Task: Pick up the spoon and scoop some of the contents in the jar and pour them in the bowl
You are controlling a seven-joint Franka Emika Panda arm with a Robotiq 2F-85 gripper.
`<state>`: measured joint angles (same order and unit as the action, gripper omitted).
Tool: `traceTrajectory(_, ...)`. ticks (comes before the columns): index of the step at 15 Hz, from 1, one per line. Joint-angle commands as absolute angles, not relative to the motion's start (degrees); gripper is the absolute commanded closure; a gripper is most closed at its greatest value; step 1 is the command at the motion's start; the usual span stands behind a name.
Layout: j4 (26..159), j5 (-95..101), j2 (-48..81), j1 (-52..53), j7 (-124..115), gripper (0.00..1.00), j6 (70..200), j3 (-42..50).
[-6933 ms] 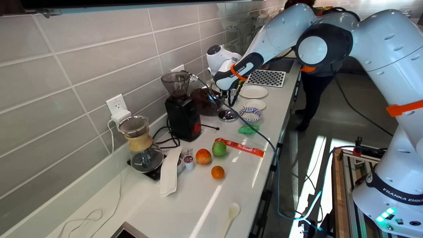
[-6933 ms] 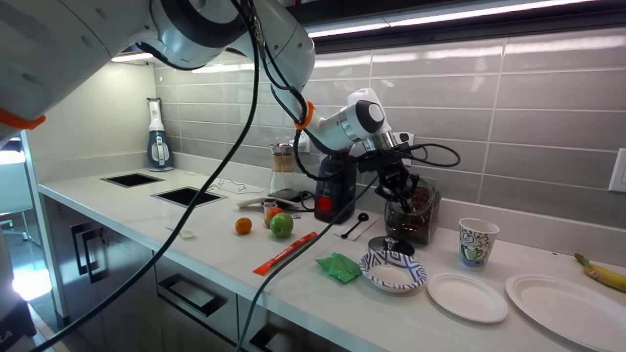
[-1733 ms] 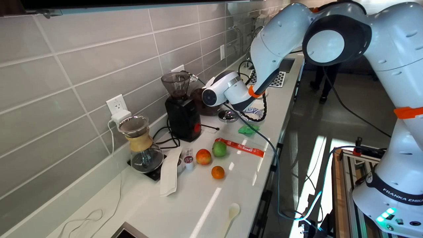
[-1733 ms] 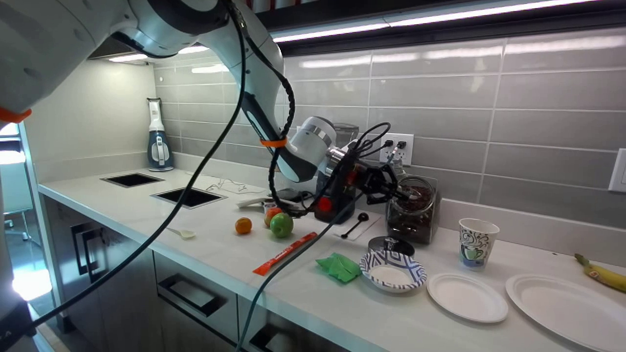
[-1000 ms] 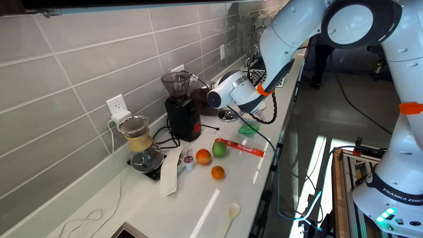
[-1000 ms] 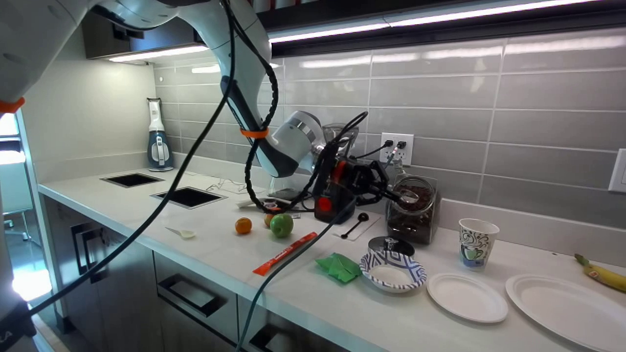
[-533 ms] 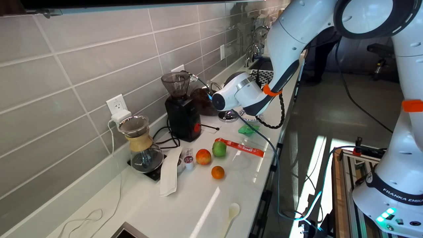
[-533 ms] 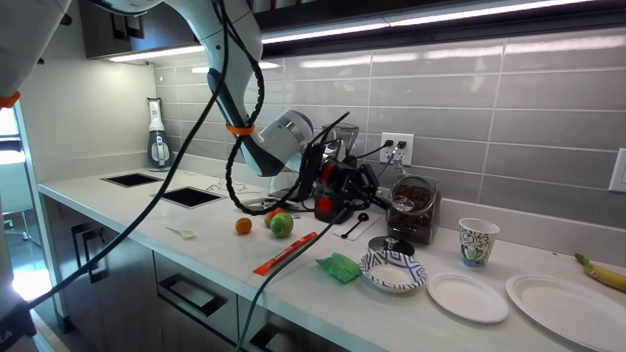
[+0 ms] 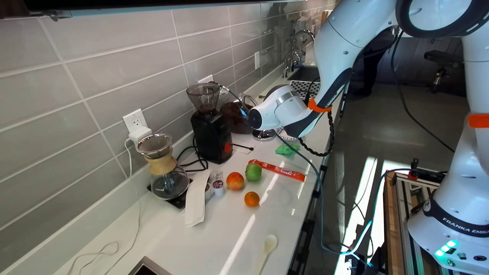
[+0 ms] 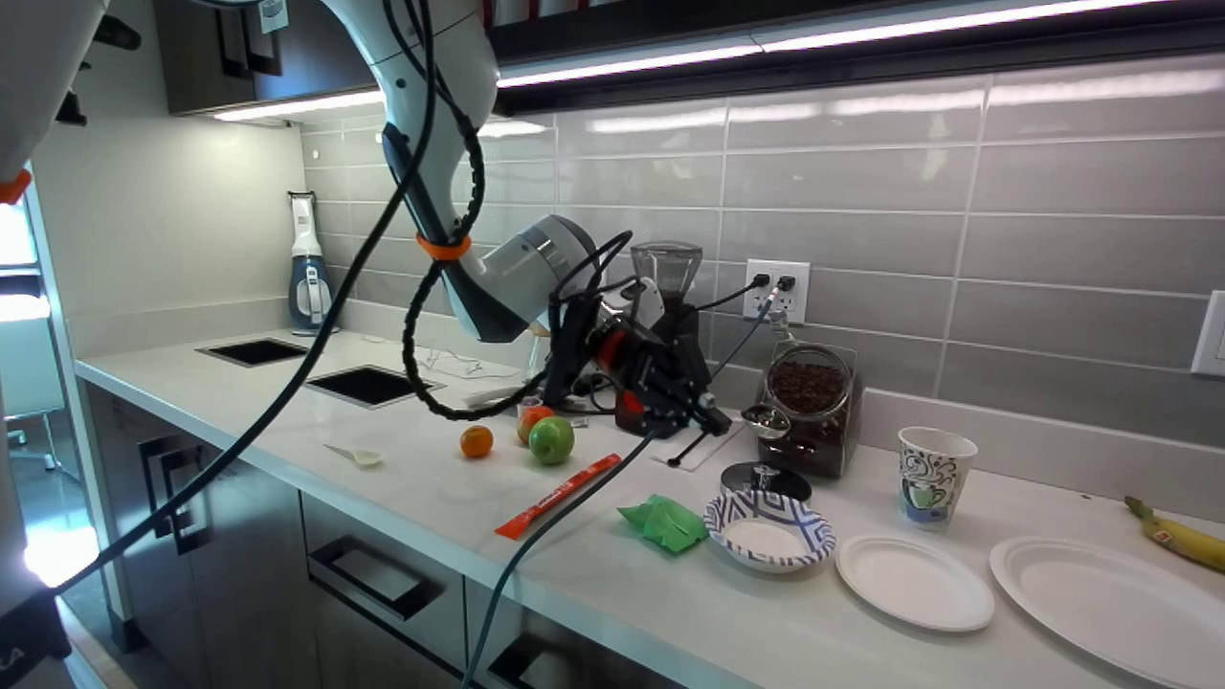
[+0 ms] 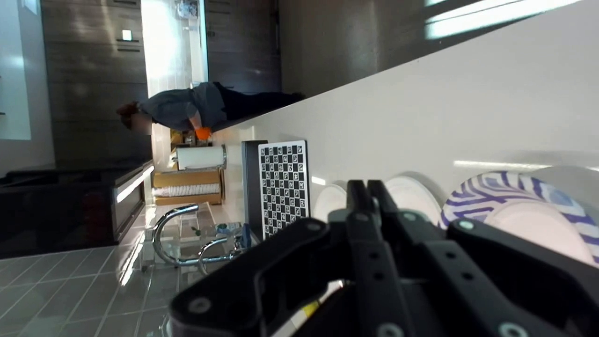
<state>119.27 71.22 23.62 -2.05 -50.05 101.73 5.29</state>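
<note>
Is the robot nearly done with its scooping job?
Partway. Done: the gripper holds the metal spoon. In hand: scooping; the spoon is outside the jar, but I can't tell if it's full. Left: pouring, since the patterned bowl shows no dark bits inside.

The spoon [image 10: 768,422] is polished metal, the jar [image 10: 813,446] clear, smooth glass; the tool [image 11: 367,185] looks matt, the bench [image 9: 214,248] smooth and glossy, the wall tiles [image 10: 852,180] shiny.
</note>
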Motion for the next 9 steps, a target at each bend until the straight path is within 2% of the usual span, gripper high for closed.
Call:
traceTrajectory(1, 121.8, 66.1, 21.7, -2.7, -51.6, 0.99, 101.0, 3.8)
traceTrajectory(9, 121.5, 58.8, 20.6, -4.3, -47.0, 0.99, 105.2, 4.1)
